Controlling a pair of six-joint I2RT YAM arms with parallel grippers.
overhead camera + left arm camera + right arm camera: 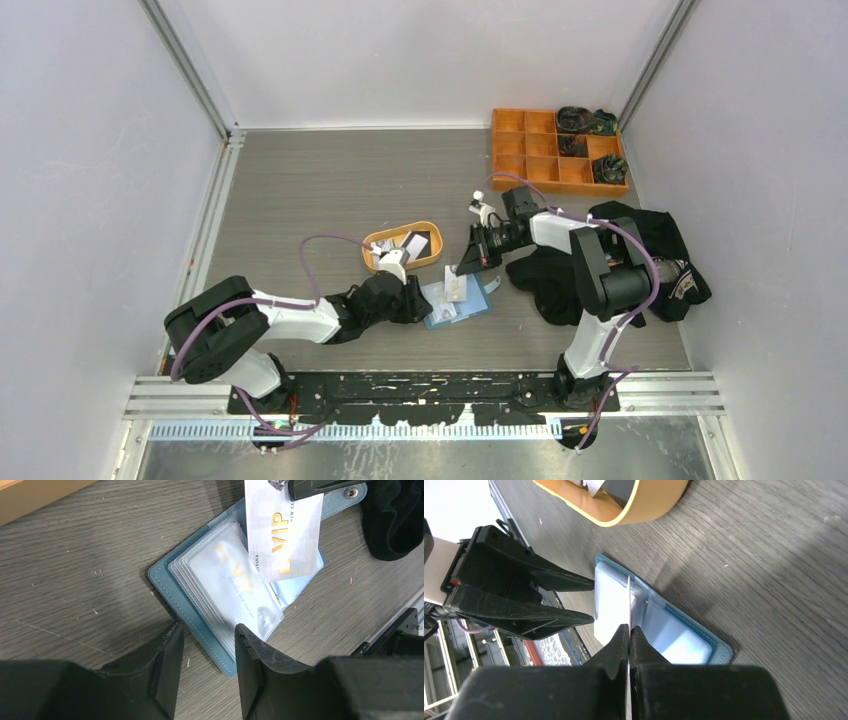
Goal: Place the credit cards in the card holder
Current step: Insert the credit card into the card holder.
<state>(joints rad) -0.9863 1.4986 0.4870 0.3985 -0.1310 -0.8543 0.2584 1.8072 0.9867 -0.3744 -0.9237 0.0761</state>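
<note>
Right wrist view shows the right gripper [629, 628] with its jaws pressed together on a white card [629, 600], seen edge-on and standing upright over the open card holder [684, 642]. The card's lower edge sits at the stack of clear pockets, though whether it has entered one cannot be told. From the left wrist view, this white card [285, 535] bears gold VIP lettering and hangs tilted over the far half of the blue card holder [165, 582], which lies spread flat on the table [75, 580]. A second card [235, 587] already sits inside the top clear pocket. The left gripper [209, 630] has its jaws spread apart with nothing between them. Its fingertips [250, 640] stand at the near edge of the holder, and contact with it cannot be made out. Just beyond the holder, the orange tray [375, 262] holds more cards [415, 242], and a black cloth [555, 285] lies to the right.
</note>
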